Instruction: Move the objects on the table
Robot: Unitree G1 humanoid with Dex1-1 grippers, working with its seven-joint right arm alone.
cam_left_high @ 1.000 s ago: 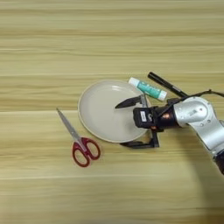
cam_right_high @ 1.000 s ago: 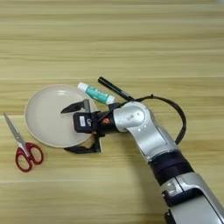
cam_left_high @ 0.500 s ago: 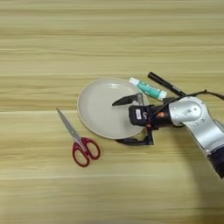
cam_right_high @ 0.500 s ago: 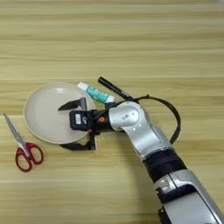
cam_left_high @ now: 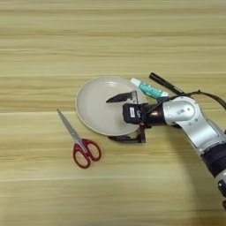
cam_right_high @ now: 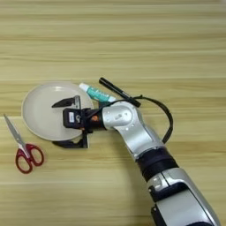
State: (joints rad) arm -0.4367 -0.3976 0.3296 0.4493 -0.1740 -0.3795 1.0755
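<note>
Plate (cam_left_high: 99, 108): round, shallow, beige; lies flat on the wooden table (cam_left_high: 110, 39), a little right of centre in the left eye view. Over the last second it has slid slightly leftward with the gripper, which has also travelled left; the push or drag appears to be under way.

Gripper (cam_left_high: 118, 119): black, two fingers spread wide, straddling the plate's near-right rim. One finger (cam_left_high: 120, 97) reaches over the plate's inside; the other (cam_left_high: 126, 140) lies on the table just off the rim's near edge. Nothing is clamped yet; the rim sits between the fingers.

Glue stick (cam_left_high: 148, 88): white with a teal label, lying on its side, touching or just beside the plate's far-right rim. It has not shifted with the plate.

Pen (cam_left_high: 165, 84): black, lying slantwise just beyond the glue stick.

Scissors (cam_left_high: 79, 143): red handles, blades pointing up-left, near the plate's left-near side but apart from it.

Open room: broad bare wood beyond the plate and across the near part of the table. Leftward travel is the tightest, as the scissors lie in that path. Table edges are not in view.
</note>
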